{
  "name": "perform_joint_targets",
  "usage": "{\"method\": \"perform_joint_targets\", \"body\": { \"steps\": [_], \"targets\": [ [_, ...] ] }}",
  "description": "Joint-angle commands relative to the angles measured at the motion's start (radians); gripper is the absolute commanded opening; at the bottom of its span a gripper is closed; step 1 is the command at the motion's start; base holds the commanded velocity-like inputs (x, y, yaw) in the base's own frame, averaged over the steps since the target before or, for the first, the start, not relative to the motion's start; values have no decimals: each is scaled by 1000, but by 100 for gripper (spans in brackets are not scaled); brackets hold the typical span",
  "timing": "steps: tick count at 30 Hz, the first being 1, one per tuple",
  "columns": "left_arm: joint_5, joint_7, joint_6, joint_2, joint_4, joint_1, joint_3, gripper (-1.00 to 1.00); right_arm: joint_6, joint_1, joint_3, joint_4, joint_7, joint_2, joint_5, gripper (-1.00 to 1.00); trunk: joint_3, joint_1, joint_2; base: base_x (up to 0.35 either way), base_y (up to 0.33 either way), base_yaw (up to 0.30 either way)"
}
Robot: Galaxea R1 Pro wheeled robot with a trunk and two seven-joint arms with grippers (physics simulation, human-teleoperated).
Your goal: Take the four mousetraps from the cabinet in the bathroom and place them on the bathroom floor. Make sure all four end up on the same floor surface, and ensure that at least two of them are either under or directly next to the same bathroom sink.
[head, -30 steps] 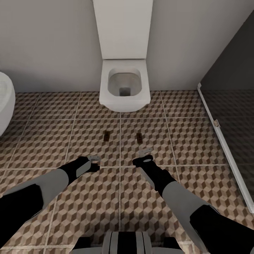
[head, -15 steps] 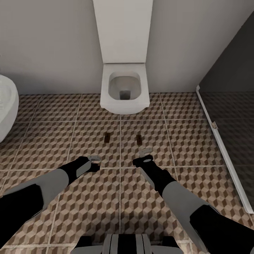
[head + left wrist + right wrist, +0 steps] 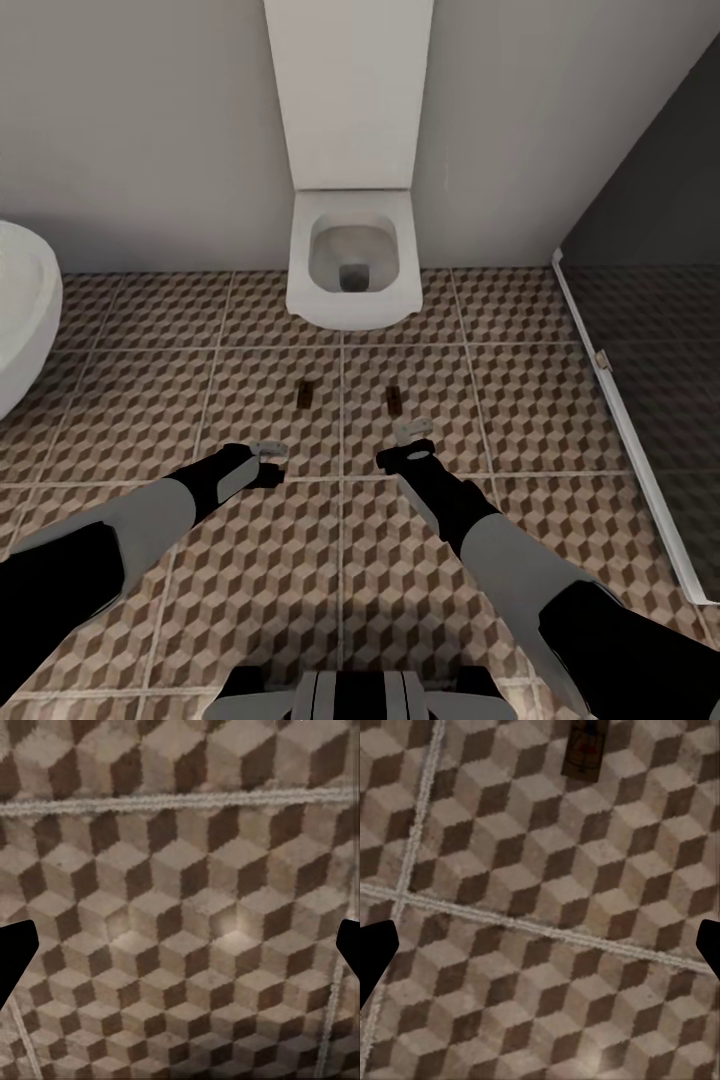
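Both grippers hang low over the bathroom floor (image 3: 560,400), spread wide and holding nothing: left gripper (image 3: 268,455), right gripper (image 3: 412,432). In each wrist view the dark fingertips (image 3: 15,964) sit at opposite edges with bare patterned tile between them.

Two mousetraps lie flat on the tiles ahead of the arms, well apart from each other: left mousetrap (image 3: 305,394), right mousetrap (image 3: 395,399). The right one lies just beyond the right gripper and appears in the right wrist view (image 3: 585,750). Both rest in front of a white toilet (image 3: 352,262); a white rounded fixture (image 3: 25,300) stands at the left edge, a dark glass shower screen (image 3: 650,330) at the right.

Risk: the sink is over at the left edge, so traps left here may fail the sink condition. A low sweep of either arm could also knock a trap aside.

Count: two traps on the floor, two grippers, one toilet.
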Motion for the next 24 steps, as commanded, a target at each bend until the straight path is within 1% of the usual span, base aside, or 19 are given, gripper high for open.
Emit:
{"method": "perform_joint_targets", "body": {
  "steps": [1,11,24],
  "targets": [
    [10,9,2,0,-4,-1,-6,100,4,-1,8,-1,-9,-1,-11,100,3,-4,7,0,0,0],
    [10,9,2,-15,-3,0,-6,100,4,-1,8,-1,-9,-2,-11,100,34,-42,77,0,0,0],
    [10,9,0,-13,1,5,-7,100,1,-1,10,8,-9,-3,-11,100,75,-92,168,0,0,0]
  ]
}}
